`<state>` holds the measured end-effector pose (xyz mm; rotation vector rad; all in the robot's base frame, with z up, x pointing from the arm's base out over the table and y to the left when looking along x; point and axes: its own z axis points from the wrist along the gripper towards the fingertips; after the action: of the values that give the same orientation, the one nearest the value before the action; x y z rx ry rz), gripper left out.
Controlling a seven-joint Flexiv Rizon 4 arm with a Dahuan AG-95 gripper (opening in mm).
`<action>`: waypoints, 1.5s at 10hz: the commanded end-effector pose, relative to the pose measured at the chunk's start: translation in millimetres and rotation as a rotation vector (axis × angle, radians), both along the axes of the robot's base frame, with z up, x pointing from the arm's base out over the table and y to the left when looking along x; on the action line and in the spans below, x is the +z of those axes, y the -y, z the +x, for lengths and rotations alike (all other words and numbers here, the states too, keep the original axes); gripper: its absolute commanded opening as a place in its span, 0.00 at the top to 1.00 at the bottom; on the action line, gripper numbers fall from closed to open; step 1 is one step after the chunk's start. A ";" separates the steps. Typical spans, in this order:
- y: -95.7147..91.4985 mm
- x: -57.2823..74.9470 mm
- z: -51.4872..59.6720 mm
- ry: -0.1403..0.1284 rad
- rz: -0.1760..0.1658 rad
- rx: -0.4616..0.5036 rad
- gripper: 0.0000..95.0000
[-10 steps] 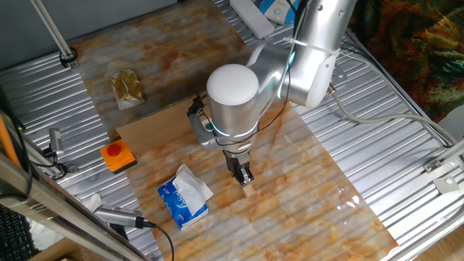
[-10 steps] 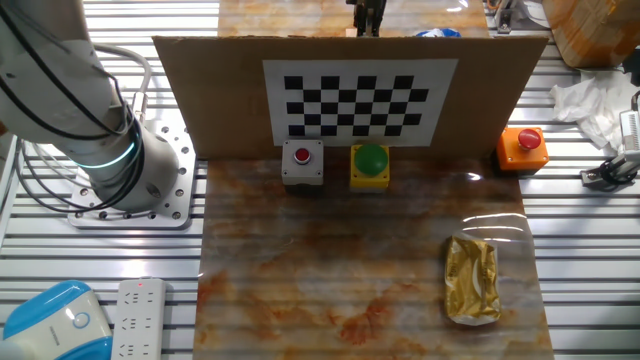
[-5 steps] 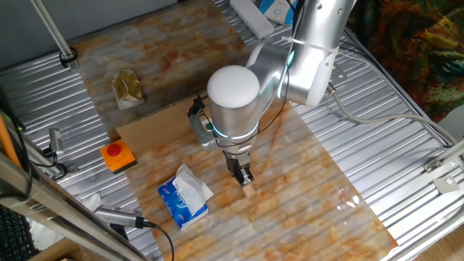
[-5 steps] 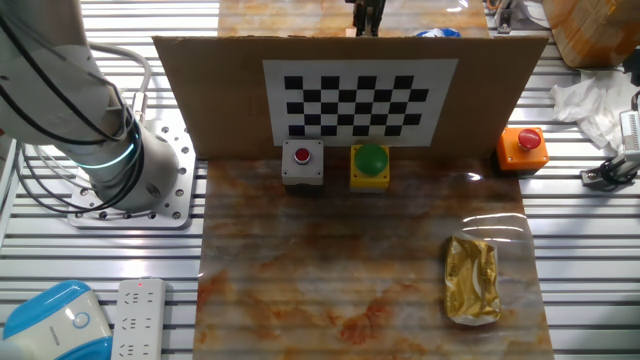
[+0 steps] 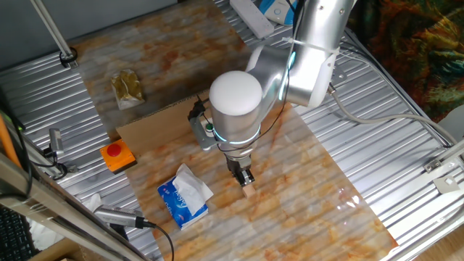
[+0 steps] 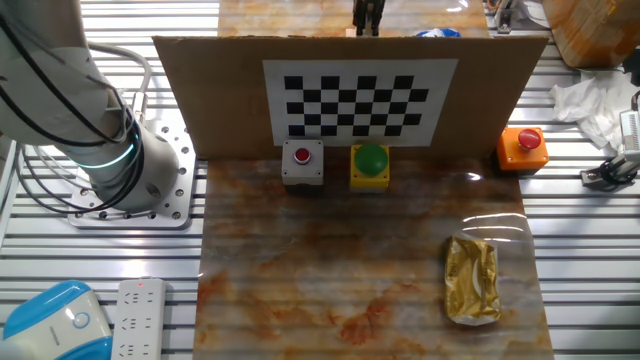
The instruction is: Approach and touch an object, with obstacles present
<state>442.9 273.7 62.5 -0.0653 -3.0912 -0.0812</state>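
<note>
A small tan wooden block [image 5: 249, 191] lies on the marbled table top, in front of the cardboard board. My gripper [image 5: 244, 176] points down, with its tips, in the picture, right at the block's upper left edge; touching or some way off, I cannot tell which. The fingers stand close together, shut on nothing. In the other fixed view the fingers [image 6: 368, 14] show above the board's top edge, and the block's top just shows beside them.
An upright cardboard board [image 5: 156, 121] with a checkerboard [image 6: 358, 97] stands behind the gripper. A blue tissue pack [image 5: 185, 196] lies left of the block. An orange button box [image 5: 117, 156], a gold packet [image 5: 127, 88], and red [image 6: 302, 161] and green [image 6: 371, 163] buttons are nearby.
The arm's wrist has shifted slightly to the right. The gripper tips stay by the block.
</note>
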 end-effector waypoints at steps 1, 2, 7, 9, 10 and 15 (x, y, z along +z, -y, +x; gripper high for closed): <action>2.1 -6.1 3.1 -0.007 0.005 -0.006 1.00; 3.5 -9.2 4.6 -0.008 0.007 -0.006 1.00; 8.5 -22.9 10.9 0.000 0.012 0.000 1.00; 5.4 -28.3 12.8 -0.001 0.009 -0.004 1.00; 2.6 -31.8 13.9 0.002 0.008 -0.007 1.00; -1.6 -35.4 11.6 -0.002 0.007 0.006 1.00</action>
<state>453.8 275.8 26.3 -0.0555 -3.0858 -0.0902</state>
